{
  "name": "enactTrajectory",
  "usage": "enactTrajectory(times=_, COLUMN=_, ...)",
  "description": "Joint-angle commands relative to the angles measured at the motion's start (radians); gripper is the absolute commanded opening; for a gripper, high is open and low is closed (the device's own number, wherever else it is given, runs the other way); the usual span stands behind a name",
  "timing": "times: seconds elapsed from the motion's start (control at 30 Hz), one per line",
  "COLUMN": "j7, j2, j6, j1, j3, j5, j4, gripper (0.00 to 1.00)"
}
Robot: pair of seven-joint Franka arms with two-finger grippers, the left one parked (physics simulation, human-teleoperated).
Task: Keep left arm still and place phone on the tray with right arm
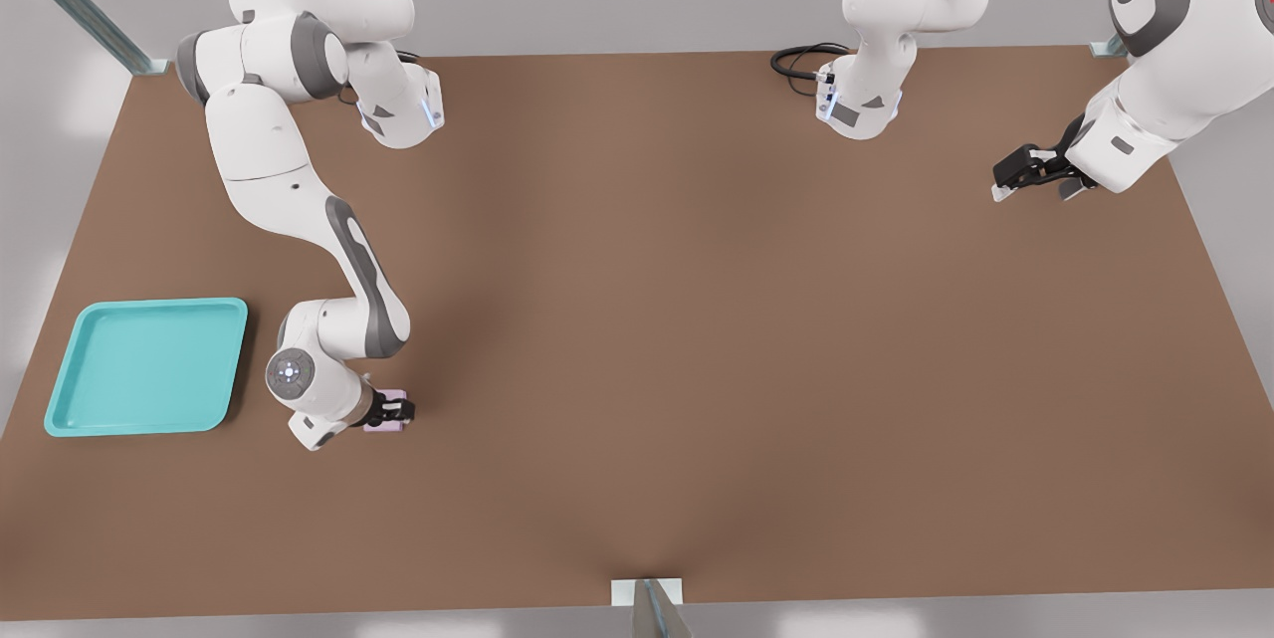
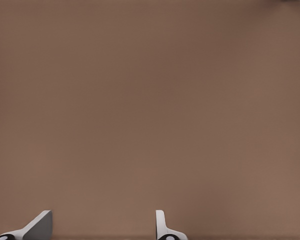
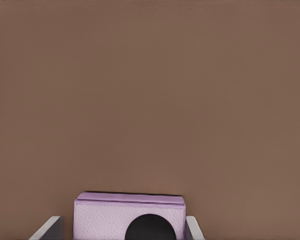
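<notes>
— Black two-finger gripper [image 1: 396,411] down over small lilac-pink phone [image 3: 129,216] on brown table [image 1: 697,319], fingers flanking both sides. Clamped? Couldn't tell.

— Grasp stage, seemingly. Next: lift, carry to shallow turquoise plastic tray [image 1: 60,399] nearby.

A brown table [image 1: 697,319] fills the scene. At about one o'clock from its centre, near the far edge, a black cable [image 1: 801,61] loops. Metal brackets, possibly clamps [image 1: 647,593], sit at six o'clock and the far corners.
</notes>
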Motion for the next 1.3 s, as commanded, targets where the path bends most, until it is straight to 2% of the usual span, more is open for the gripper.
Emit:
enactTrajectory(times=0.0, j7=0.007, j2=-0.001, j6=0.016, j1=0.000, j3=0.000, j5=0.002, j4=-0.002, gripper=0.92)
enactTrajectory(times=0.2, j7=0.012, j2=-0.018, j6=0.007, j1=-0.009, j3=0.000, j5=0.002, j4=-0.037, gripper=0.92)
enactTrajectory(times=0.3, j7=0.010, j2=-0.029, j6=0.005, j1=-0.009, j3=0.000, j5=0.001, j4=-0.048, gripper=0.74)
enactTrajectory(times=0.37, j7=0.012, j2=-0.036, j6=0.004, j1=-0.008, j3=0.000, j5=0.001, j4=-0.048, gripper=0.69)
enactTrajectory(times=0.43, j7=0.004, j2=-0.096, j6=-0.074, j1=-0.011, j3=0.000, j5=0.001, j4=-0.045, gripper=0.69)
enactTrajectory(times=0.6, j7=-0.186, j2=-0.234, j6=-0.235, j1=-0.182, j3=0.000, j5=-0.004, j4=-0.043, gripper=0.69)
enactTrajectory(times=0.77, j7=-0.493, j2=-0.250, j6=-0.277, j1=-0.431, j3=0.000, j5=-0.004, j4=-0.043, gripper=0.70)
enactTrajectory(times=0.93, j7=-0.614, j2=-0.196, j6=-0.278, j1=-0.571, j3=0.000, j5=-0.008, j4=-0.031, gripper=0.70)
enactTrajectory(times=0.97, j7=-0.620, j2=-0.173, j6=-0.249, j1=-0.575, j3=0.000, j5=-0.008, j4=-0.031, gripper=0.70)
enactTrajectory(times=1.0, j7=-0.628, j2=-0.161, j6=-0.239, j1=-0.580, j3=0.000, j5=-0.007, j4=-0.031, gripper=0.77)
enactTrajectory(times=1.03, j7=-0.622, j2=-0.148, j6=-0.237, j1=-0.580, j3=0.000, j5=-0.005, j4=-0.031, gripper=1.00)
enactTrajectory(times=1.13, j7=-0.622, j2=-0.151, j6=-0.246, j1=-0.574, j3=0.002, j5=-0.002, j4=0.011, gripper=1.00)
enactTrajectory(times=1.2, j7=-0.614, j2=-0.237, j6=-0.257, j1=-0.563, j3=0.058, j5=-0.005, j4=0.054, gripper=1.00)
enactTrajectory(times=1.23, j7=-0.591, j2=-0.302, j6=-0.330, j1=-0.534, j3=0.106, j5=-0.010, j4=0.093, gripper=1.00)
enactTrajectory(times=1.27, j7=-0.481, j2=-0.335, j6=-0.513, j1=-0.436, j3=0.112, j5=-0.064, j4=0.216, gripper=1.00)
